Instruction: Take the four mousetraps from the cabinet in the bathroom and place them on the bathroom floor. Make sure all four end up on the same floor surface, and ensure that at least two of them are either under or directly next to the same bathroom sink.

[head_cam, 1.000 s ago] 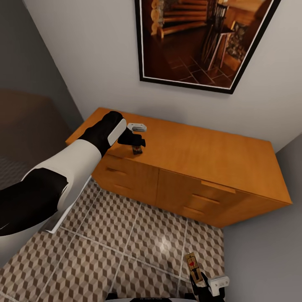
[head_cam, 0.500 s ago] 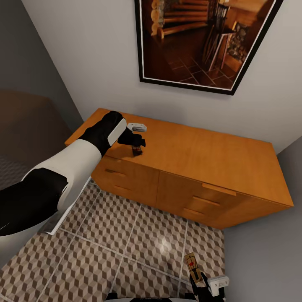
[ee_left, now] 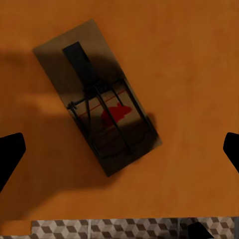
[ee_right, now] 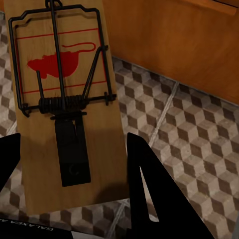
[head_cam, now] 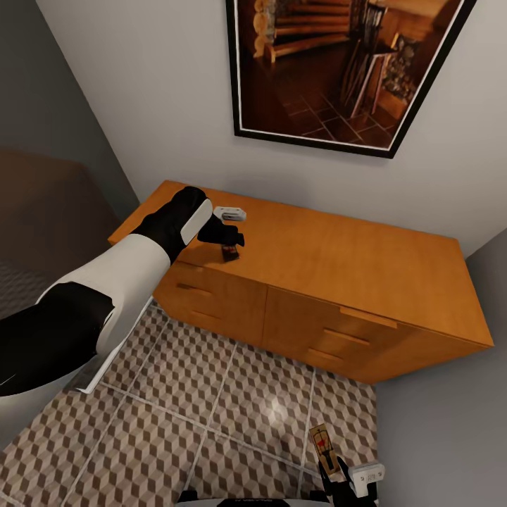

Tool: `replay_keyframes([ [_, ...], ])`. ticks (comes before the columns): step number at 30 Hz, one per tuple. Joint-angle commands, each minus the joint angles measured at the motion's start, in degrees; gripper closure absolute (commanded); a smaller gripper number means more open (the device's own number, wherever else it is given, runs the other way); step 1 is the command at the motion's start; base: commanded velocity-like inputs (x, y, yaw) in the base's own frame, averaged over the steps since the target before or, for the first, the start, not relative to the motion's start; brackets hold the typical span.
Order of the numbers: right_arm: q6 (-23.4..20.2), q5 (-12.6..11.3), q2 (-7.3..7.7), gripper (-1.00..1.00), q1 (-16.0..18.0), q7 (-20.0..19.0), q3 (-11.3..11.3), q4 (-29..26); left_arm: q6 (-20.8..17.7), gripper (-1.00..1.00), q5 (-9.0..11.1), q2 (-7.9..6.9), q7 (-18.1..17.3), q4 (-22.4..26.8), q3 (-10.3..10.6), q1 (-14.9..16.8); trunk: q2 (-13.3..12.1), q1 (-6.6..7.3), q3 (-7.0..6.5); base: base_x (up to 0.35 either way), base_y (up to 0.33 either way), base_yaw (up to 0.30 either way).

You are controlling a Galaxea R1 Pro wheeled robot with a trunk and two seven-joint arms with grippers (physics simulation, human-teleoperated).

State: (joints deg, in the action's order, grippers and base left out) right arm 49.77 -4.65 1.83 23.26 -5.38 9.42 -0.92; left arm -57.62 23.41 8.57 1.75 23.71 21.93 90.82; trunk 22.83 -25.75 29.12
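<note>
The left gripper (head_cam: 227, 248) hangs over the left end of the orange-brown cabinet (head_cam: 338, 264), its fingers spread wide and gripping nothing. In the left wrist view, 1 dark fingertip (ee_left: 10, 155) shows at each side edge, well apart, with a mousetrap (ee_left: 98, 97) lying flat on the cabinet top between them, untouched and shaded by the gripper. From the head view that mousetrap (head_cam: 229, 252) is mostly hidden under the gripper, only a small dark corner showing. The right gripper (head_cam: 336, 473) sits at the lower edge of the head view and is cut off there; it holds a second mousetrap (head_cam: 323, 446) by 1 end, the board sticking up above the patterned bathroom floor (head_cam: 211, 415). In the right wrist view this second mousetrap (ee_right: 67, 94) fills the space between 2 dark fingers (ee_right: 149, 184), which press its lower edges. A framed picture (head_cam: 345, 70) hangs on the wall above the cabinet. Nothing has moved since half a second ago; both arms and both traps sit as before.
</note>
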Motion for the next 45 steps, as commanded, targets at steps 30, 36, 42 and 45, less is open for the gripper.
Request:
replay_keyframes([
  [30,0.15,-0.71,0.02,1.00,0.03,-0.77,0.07,0.04,1.98,-1.00,0.45,-0.04,6.83,0.14,0.04,0.06,0.09,-0.03,0.12,0.000,0.000,0.000],
  [36,0.15,-0.71,0.02,1.00,0.03,-0.77,0.07,0.04,1.98,-1.00,0.49,-0.04,6.86,0.11,0.10,0.06,0.09,-0.03,0.12,0.000,0.000,0.000],
  [42,0.15,-0.71,0.02,1.00,0.03,-0.77,0.07,0.04,1.94,-1.00,0.58,0.03,6.76,0.11,0.12,0.06,0.09,-0.03,0.12,0.000,0.000,0.000],
  [45,0.15,-0.71,0.02,1.00,0.03,-0.77,0.07,0.04,1.91,-1.00,0.64,0.18,6.61,0.09,0.14,0.06,0.09,-0.03,0.12,0.000,0.000,0.000],
])
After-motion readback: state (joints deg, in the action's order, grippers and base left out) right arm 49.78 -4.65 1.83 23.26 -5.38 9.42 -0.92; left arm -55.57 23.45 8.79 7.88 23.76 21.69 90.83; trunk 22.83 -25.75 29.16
